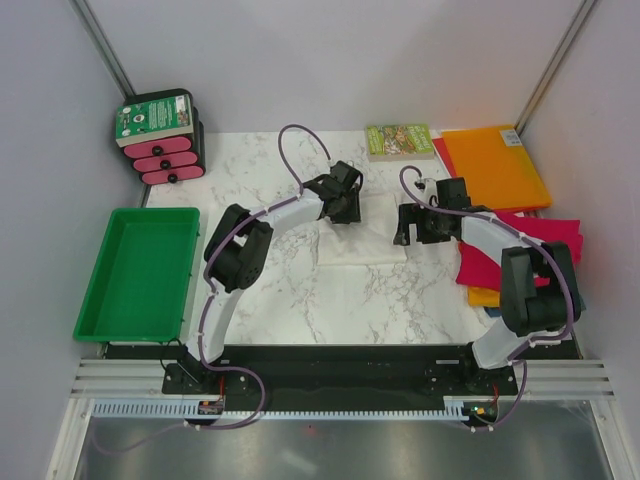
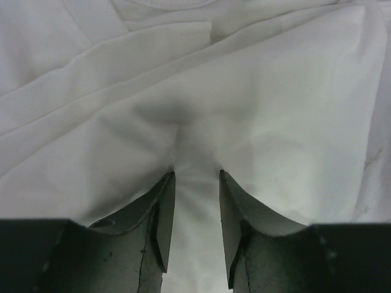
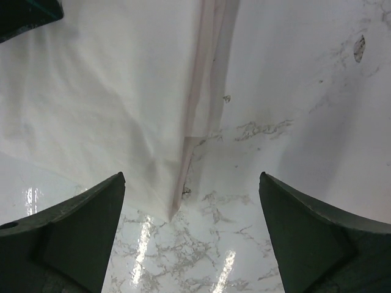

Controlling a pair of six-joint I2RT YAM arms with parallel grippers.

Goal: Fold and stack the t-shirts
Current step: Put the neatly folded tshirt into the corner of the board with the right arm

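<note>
The thin white t-shirt lies wrinkled on the marble table between my two grippers. My left gripper is at its far left part. In the left wrist view the narrow jaws are partly open over a puckered ridge of the white cloth. My right gripper is at the shirt's right edge. In the right wrist view it is wide open and empty above a pointed corner of the shirt. A folded orange shirt lies at the back right. A magenta shirt lies over orange and blue cloth under my right arm.
A green tray stands at the left edge. A black holder with pink pieces stands at the back left. A small green-covered book lies at the back. Bare marble lies near the arm bases.
</note>
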